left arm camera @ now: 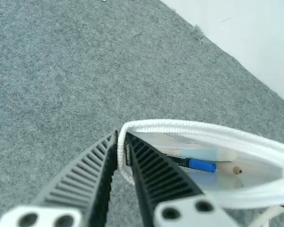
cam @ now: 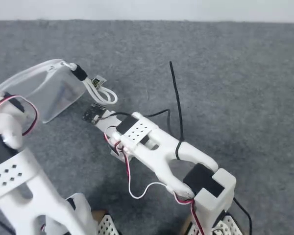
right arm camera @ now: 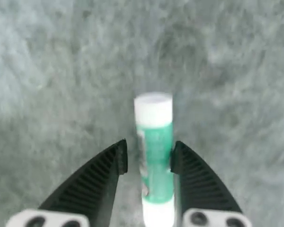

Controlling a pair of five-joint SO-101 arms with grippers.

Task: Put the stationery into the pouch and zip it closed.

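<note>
Between the fingers of the right end effector (right arm camera: 149,156) lies the glue stick (right arm camera: 154,142), flat on the desk (cam: 235,73). Its long axis runs straight out ahead of the end effector, and its white cap points away from the wrist. The green body sits in the gap, with its near end cut off at the frame edge. The end effector is released: one finger (right arm camera: 182,163) is against the stick's side and the other (right arm camera: 113,163) stands off it by a narrow gap.

The left end effector (left arm camera: 120,139) is clenched on the pouch (left arm camera: 255,189), pinching the white zipper rim at the pouch's near end. From that grip the pouch stretches lengthwise away from the fingers with its mouth open. Inside, a pen (left arm camera: 201,165) with a blue part lies along the pouch's length, and past it is a wooden tip (left arm camera: 236,170) that I take for a pencil. The rest of the contents I cannot make out through the clear wall.

From the high view, the pouch (cam: 49,93) has a black zip pull (cam: 80,72) and a looped white cord (cam: 100,93) at the end farthest from the left arm. A small dark object (cam: 93,113) lies just ahead of the right wrist, and I cannot tell what it is. The right arm's own body hides its fingers from above.

The desk is covered in grey, carpet-like felt, and a plain white wall (cam: 147,10) rises at its far edge.
</note>
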